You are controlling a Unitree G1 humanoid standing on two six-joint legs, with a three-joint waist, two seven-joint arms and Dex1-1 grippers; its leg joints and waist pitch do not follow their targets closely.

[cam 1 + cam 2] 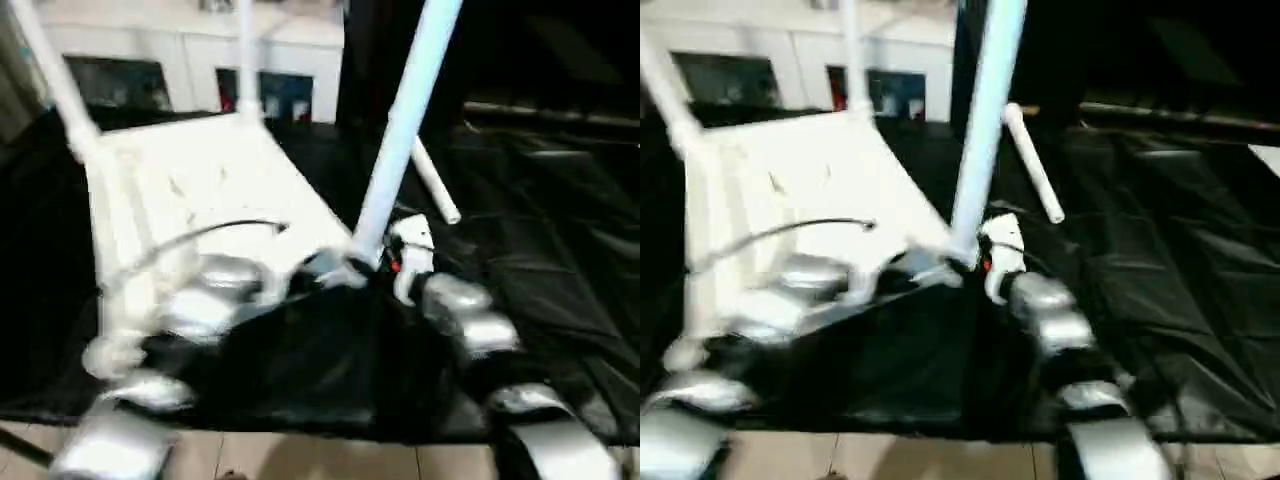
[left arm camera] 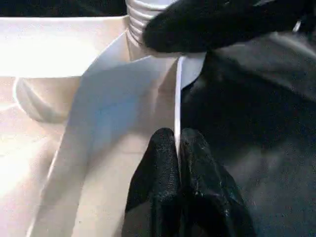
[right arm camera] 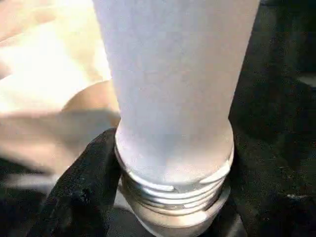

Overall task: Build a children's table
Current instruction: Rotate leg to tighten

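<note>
The white table top (image 1: 200,180) lies upside down on a black cloth, ribbed side up. Two white legs (image 1: 55,70) (image 1: 245,60) stand in its far corner sockets. At the near right corner my right gripper (image 1: 375,258) is shut on a third leg (image 1: 405,120), which leans to the right. Its threaded end (image 3: 173,192) sits between the black fingers (image 3: 84,187), just above the corner. My left gripper (image 2: 177,140) is shut on the thin rim (image 2: 178,98) of the table top beside that corner. A fourth leg (image 1: 435,180) lies loose on the cloth behind.
The black cloth (image 1: 540,230) spreads wide to the right, creased. A white cabinet with glass doors (image 1: 180,50) stands at the back. Pale floor tiles (image 1: 330,460) show at the near edge. A thin cable (image 1: 200,235) arcs over the table top.
</note>
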